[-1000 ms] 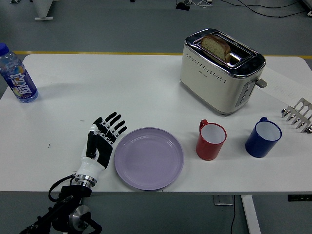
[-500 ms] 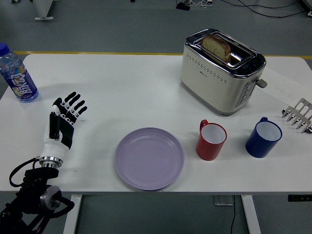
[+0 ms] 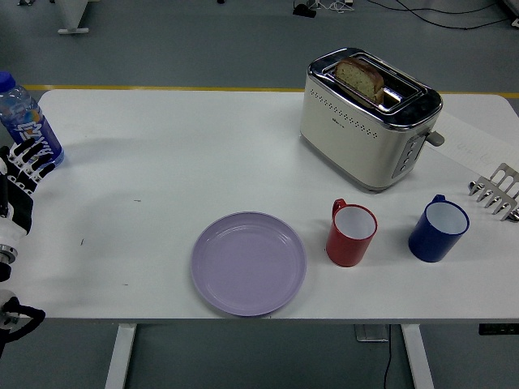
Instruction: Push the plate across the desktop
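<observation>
A white table (image 3: 203, 154) stands over a grey floor crossed by a yellow line. At the far left edge the robot's left hand (image 3: 20, 182), black and white, hovers with fingers extended and loose, gripping nothing, just in front of a clear plastic soda bottle with a blue cap (image 3: 28, 121). The round lilac plate (image 3: 248, 262) lies near the table's front edge, well apart from that hand. To its right stand a red mug (image 3: 351, 233) and a dark blue mug (image 3: 438, 228). Behind them sits a cream and chrome toaster (image 3: 369, 117) holding a slice of bread (image 3: 361, 77). A metal rack (image 3: 496, 191) pokes in at the right edge.
</observation>
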`<state>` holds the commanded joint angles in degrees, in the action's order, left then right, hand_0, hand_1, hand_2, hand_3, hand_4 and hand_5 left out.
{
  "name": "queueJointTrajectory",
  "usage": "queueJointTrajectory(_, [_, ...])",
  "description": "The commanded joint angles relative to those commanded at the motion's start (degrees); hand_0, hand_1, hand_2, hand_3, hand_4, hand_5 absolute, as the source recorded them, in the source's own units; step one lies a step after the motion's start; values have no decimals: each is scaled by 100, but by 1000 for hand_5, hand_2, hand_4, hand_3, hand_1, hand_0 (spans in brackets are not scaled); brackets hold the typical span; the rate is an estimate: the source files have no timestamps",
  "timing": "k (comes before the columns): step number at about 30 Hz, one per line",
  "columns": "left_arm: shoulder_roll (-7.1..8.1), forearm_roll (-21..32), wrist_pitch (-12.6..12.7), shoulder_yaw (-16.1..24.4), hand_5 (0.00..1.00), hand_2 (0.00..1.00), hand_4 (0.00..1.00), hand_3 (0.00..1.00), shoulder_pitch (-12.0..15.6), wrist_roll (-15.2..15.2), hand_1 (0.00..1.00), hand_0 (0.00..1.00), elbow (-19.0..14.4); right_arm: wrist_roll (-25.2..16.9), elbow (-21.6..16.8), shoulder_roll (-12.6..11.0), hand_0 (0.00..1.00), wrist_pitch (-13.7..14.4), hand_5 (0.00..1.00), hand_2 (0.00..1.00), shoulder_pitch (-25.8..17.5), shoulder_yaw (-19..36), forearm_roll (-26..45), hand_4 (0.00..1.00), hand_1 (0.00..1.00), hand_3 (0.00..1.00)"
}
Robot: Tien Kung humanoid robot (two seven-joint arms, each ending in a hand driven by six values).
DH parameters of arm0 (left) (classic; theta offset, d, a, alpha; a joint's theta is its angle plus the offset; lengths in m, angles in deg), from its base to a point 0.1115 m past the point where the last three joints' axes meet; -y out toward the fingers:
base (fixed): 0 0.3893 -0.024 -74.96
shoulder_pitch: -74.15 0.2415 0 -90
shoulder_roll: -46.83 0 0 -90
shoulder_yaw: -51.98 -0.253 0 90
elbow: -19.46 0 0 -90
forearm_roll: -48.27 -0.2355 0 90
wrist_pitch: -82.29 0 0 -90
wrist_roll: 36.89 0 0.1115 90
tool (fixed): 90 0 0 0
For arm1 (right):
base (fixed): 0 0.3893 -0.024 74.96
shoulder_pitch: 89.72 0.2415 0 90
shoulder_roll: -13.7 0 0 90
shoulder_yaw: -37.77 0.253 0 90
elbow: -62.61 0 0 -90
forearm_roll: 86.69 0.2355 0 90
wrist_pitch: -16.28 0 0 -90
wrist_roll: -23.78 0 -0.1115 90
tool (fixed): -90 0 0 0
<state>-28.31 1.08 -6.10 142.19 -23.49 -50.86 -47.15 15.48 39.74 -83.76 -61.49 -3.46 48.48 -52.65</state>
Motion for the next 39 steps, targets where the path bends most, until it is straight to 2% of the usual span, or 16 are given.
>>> queueJointTrajectory(9, [229, 43, -211, 536, 998, 776, 491, 723, 71, 255, 759, 715, 189, 2, 0, 3, 606, 3, 445, 758, 2, 11, 25, 478, 613, 684])
queueJointTrajectory(10, [233, 54, -217, 553, 998, 799, 563, 728, 76, 260, 806, 762, 197, 2, 0, 3, 606, 3, 444, 757, 2, 12, 26, 478, 613, 683])
queueJointTrajectory(15, [198, 266, -187, 702, 998, 799, 563, 728, 144, 106, 806, 762, 273, -2, -3, 2, 606, 6, 444, 757, -6, 16, 35, 478, 613, 683])
queueJointTrajectory(16, [189, 306, -162, 716, 998, 902, 711, 807, 152, 82, 904, 873, 285, -2, -3, 2, 606, 6, 444, 757, -6, 15, 37, 478, 613, 682])
queueJointTrajectory(21, [158, 445, -34, 730, 998, 902, 711, 807, 184, 20, 904, 873, 325, 0, -1, 1, 606, 6, 444, 757, -15, 18, 38, 478, 613, 682])
queueJointTrajectory(22, [154, 476, -11, 718, 998, 956, 760, 891, 188, 17, 940, 905, 331, 1, 0, 4, 606, 6, 444, 757, -19, 19, 42, 477, 614, 682])
queueJointTrajectory(27, [130, 535, 12, 704, 998, 956, 760, 891, 197, 45, 940, 905, 358, 2, 2, 10, 606, 5, 444, 757, -31, 17, 59, 477, 614, 682])
queueJointTrajectory(28, [128, 541, 3, 703, 998, 980, 799, 935, 196, 68, 959, 920, 359, 2, 2, 10, 605, 6, 444, 757, -34, 15, 63, 477, 611, 681])
queueJointTrajectory(32, [128, 534, -10, 721, 998, 980, 799, 935, 204, 120, 959, 920, 352, 1, 2, 10, 605, 7, 444, 757, -48, 12, 72, 477, 611, 681])
queueJointTrajectory(33, [128, 518, 0, 732, 998, 980, 799, 935, 209, 130, 959, 920, 348, 0, 2, 10, 605, 7, 444, 757, -54, 14, 73, 477, 611, 681])
queueJointTrajectory(34, [129, 502, 8, 738, 998, 998, 785, 991, 213, 136, 981, 954, 345, -1, 2, 10, 605, 8, 446, 757, -59, 15, 74, 478, 612, 680])
queueJointTrajectory(39, [136, 267, 69, 744, 998, 998, 785, 991, 221, 160, 981, 954, 321, 2, 15, 13, 605, 7, 446, 757, -82, -4, 85, 478, 612, 680])
